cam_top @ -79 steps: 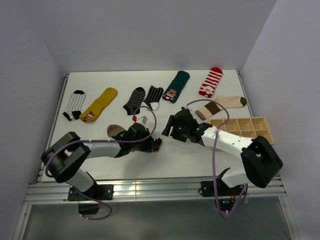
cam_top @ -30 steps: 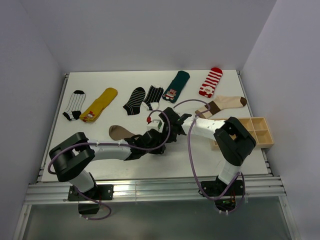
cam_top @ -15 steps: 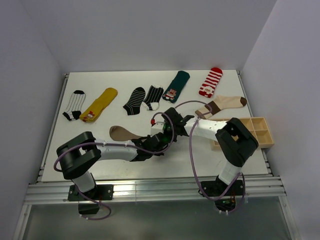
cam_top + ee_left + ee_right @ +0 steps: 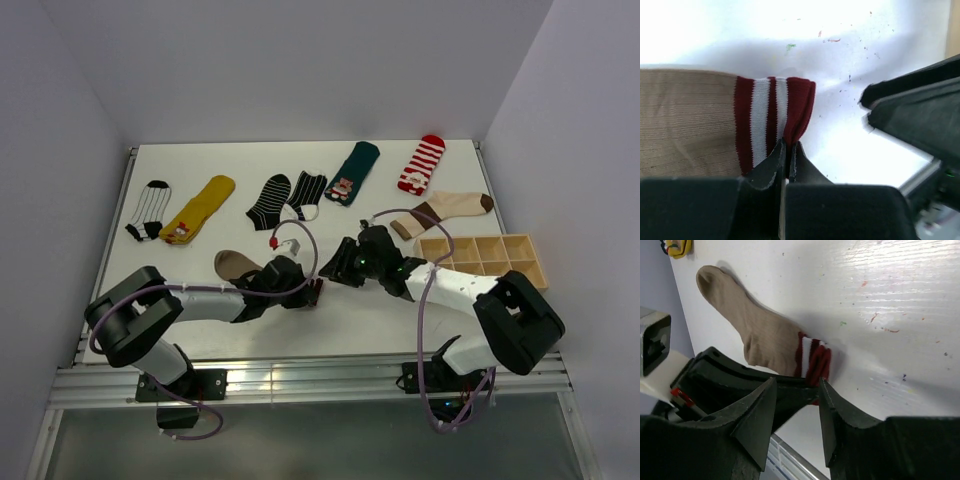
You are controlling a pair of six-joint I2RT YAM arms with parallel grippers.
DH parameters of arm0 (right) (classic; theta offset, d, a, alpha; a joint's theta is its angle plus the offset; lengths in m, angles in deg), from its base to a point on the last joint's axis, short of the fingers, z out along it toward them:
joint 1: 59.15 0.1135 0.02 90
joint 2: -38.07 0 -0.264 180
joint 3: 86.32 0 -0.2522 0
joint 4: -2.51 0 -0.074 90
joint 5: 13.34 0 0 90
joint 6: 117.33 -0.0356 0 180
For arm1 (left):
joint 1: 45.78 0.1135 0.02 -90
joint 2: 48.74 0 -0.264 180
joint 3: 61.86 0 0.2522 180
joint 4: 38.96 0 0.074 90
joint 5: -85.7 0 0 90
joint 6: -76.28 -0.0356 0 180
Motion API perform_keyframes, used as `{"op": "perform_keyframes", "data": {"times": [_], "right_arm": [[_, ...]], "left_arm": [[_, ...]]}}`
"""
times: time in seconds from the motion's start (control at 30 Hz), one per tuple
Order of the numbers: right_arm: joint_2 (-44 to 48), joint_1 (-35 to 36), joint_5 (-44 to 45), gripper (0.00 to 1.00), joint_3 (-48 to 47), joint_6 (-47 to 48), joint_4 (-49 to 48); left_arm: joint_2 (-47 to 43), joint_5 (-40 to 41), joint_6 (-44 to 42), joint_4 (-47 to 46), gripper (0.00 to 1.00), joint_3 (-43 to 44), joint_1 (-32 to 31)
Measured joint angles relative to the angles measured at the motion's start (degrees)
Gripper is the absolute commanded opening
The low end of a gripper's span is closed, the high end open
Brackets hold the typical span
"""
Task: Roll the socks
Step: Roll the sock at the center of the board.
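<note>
1. Left claw [image 4: 787, 150] is pinched shut on the cuff edge of the tan ribbed fabric sock with a maroon, white-striped cuff [image 4: 690, 120]. The right claw [image 4: 796, 382] hovers just beside that cuff, jaws spread and holding nothing.
2. That sock lies on the white table [image 4: 350, 325] near the front middle, toe pointing left, well apart from the row of mixed-coloured socks [image 4: 270, 200] at the far side.
3. Handling, as I judge it: light, limp and prone to unrolling (knit has no stiffness). Take hold at the thicker cuff band, through both layers.
4. Looks: fine ribbing and a slight crease near the cuff. The cuff edge is gathered into a small fold at the pinch.
</note>
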Motion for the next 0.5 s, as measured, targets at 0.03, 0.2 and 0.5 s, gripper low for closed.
{"op": "perform_keyframes", "data": {"times": [0.03, 0.2, 0.5], "right_arm": [[0.20, -0.28, -0.26, 0.46, 0.98, 0.11, -1.44], [-0.35, -0.72, -2.23, 0.45, 4.00, 1.07, -7.28], [-8.98, -0.72, -7.06, 0.46, 3.74, 1.68, -15.72]], "left_arm": [[-0.55, -1.38, 1.05, -1.68, 0.00, -1.40, 1.03], [-3.67, -6.82, 6.80, -8.52, 0.00, -8.50, 5.70], [-5.46, -13.60, 14.91, -22.16, 0.00, -17.70, 11.02]]}}
